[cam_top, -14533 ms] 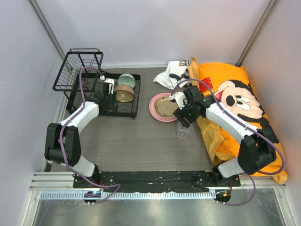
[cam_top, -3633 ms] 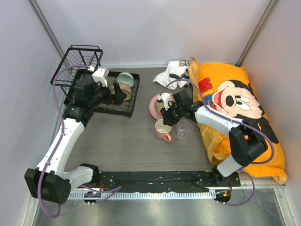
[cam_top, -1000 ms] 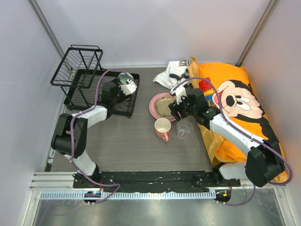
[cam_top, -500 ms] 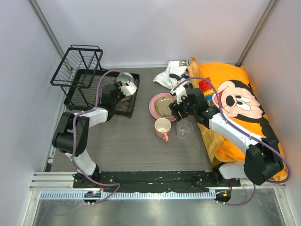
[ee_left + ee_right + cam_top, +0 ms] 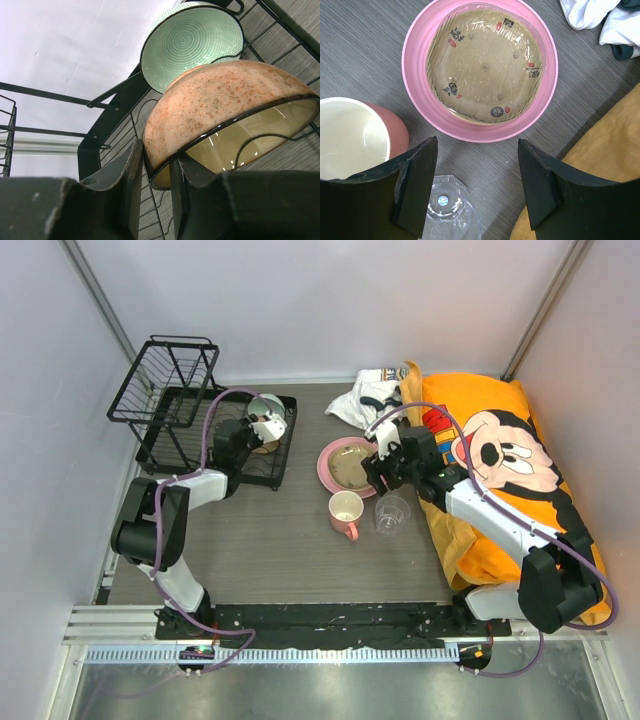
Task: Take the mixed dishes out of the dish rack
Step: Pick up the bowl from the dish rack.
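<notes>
On the worktop (image 5: 280,550), the black dish rack (image 5: 165,385) sits at the far left, and the main change is there. A second ago the left claw (image 5: 157,175) stood wide beside the bowls in the lower tray. Now it is clenched on the rim of the speckled tan bowl (image 5: 220,105), one finger outside and one inside. That bowl leans on the tray wires, with the mint-green bowl (image 5: 192,42) on edge just behind it and a wire loop crossing its mouth. The right claw (image 5: 477,185) has barely shifted. It hangs released above the unloaded dishes, beside a big orange cartoon-mouse pillow (image 5: 500,460) that fills the right side under that arm. The pink plate (image 5: 420,65) lies flat near the middle with the tan dish (image 5: 485,70) resting in it. The pink mug (image 5: 355,135) stands upright just nearer, and the clear glass (image 5: 451,215) is close beside it, under the open fingers. A crumpled white cloth (image 5: 365,395) lies beyond the plate.
</notes>
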`<state>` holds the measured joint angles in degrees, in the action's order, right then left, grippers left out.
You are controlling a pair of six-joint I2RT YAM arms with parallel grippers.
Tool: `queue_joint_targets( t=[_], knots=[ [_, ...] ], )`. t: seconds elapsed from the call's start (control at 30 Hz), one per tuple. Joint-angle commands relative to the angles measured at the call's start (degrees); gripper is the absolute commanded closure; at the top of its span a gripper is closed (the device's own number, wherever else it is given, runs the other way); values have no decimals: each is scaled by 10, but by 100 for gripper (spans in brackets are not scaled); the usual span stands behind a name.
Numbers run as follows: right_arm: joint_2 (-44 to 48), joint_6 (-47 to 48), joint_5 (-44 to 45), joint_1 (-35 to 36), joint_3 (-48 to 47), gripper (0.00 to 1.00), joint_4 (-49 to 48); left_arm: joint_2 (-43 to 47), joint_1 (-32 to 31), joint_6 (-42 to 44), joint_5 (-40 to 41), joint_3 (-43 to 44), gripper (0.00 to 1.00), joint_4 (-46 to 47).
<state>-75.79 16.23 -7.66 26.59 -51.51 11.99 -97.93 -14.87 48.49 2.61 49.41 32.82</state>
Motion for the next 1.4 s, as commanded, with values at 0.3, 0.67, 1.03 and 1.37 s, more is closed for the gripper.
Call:
queue_joint_targets(
  t=[0.3,0.67,1.03,1.37],
  knots=[
    [-5,4,-10,-11,1,30,-23,-11,-6,-48,-3,-21,100,129],
    [-16,4,-10,-15,-3,30,-20,12,-6,-77,11,-45,100,182],
    [-19,2,-15,-18,-4,30,-17,12,-6,-64,33,-56,100,245],
    [-20,2,-17,-23,-5,30,-16,-11,-7,-45,44,-69,100,326]
  ],
)
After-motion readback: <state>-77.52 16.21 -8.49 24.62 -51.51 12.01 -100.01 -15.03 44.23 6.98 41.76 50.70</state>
